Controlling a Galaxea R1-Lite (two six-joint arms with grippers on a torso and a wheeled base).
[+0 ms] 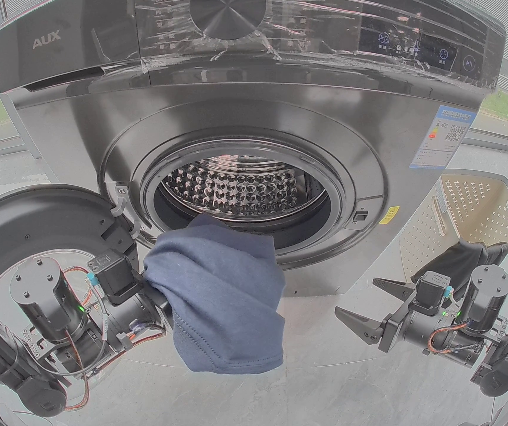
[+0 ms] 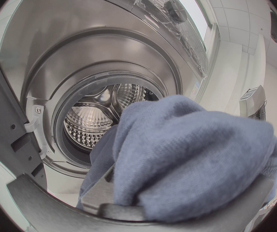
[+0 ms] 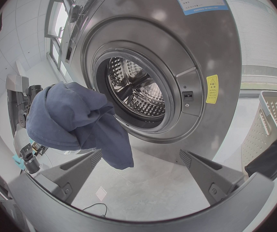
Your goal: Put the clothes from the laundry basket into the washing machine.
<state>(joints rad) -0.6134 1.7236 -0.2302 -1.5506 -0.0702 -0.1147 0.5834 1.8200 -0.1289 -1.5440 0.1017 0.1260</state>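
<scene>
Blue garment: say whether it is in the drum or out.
Out. The blue garment hangs from the left tool before the drum, which looks empty.

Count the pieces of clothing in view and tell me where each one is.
2. A blue garment hangs in front of the open washing machine. A black garment drapes over the rim of the laundry basket, right of the machine. More may be hidden in the basket.

The washing machine (image 1: 254, 107) was glossy dark grey, and its drum (image 1: 230, 190) was bright silver with a regular pattern of raised studs. The garment (image 1: 218, 297) was plain navy blue. The laundry basket (image 1: 479, 202) was cream, patterned with rows of small star-like holes, and the cloth (image 1: 461, 261) in it was black.
</scene>
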